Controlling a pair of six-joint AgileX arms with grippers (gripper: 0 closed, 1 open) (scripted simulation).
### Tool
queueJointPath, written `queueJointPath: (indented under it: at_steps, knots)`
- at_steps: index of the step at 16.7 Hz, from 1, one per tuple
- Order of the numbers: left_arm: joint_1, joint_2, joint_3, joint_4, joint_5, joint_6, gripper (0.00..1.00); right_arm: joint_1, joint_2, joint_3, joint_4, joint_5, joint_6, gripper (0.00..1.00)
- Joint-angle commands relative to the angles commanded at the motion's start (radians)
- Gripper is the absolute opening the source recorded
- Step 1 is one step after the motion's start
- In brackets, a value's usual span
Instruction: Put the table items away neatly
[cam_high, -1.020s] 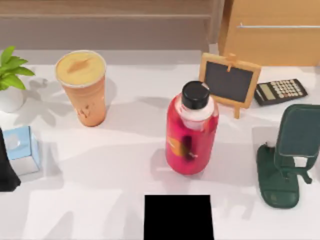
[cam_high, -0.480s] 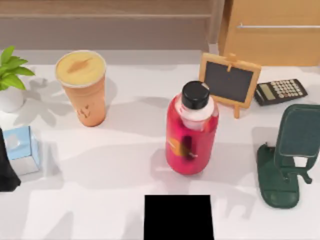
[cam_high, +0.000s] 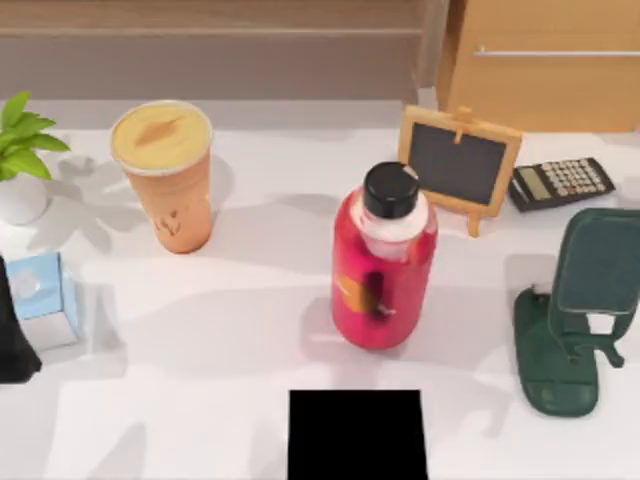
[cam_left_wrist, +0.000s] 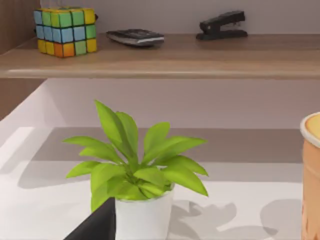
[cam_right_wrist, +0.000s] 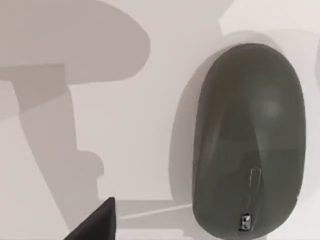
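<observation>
The tall orange cup (cam_high: 165, 175) with a yellowish top stands upright at the back left of the white table (cam_high: 200, 400); its side also shows in the left wrist view (cam_left_wrist: 312, 175). The grey oval mouse (cam_right_wrist: 250, 140) lies flat on the white tabletop, close beneath the right wrist camera. A dark part of my right gripper (cam_right_wrist: 97, 225) hangs just beside the mouse, apart from it. My left arm (cam_high: 12, 340) sits at the table's left edge, and a dark part of its gripper (cam_left_wrist: 95, 227) is low in front of the plant.
A red bottle (cam_high: 383, 265) stands mid-table. A small chalkboard (cam_high: 460, 165) and calculator (cam_high: 560, 183) are at the back right, a green phone stand (cam_high: 570, 320) at the right. A potted plant (cam_high: 20, 150) and blue box (cam_high: 40, 300) are at the left. A black part of my own body shows at the front.
</observation>
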Motion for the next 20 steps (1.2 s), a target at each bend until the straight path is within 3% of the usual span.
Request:
queueJointPath:
  at_steps: [4,9,20]
  knots:
    - [0.000,0.000,0.000,0.000,0.000,0.000,1.00,0.000,0.054,-0.106,0.167,0.000,0.000,1.00]
    - [0.000,0.000,0.000,0.000,0.000,0.000,1.00,-0.001,0.066,-0.128,0.195,0.001,0.000,1.00]
    - [0.000,0.000,0.000,0.000,0.000,0.000,1.00,-0.001,0.066,-0.128,0.195,0.001,0.000,0.17]
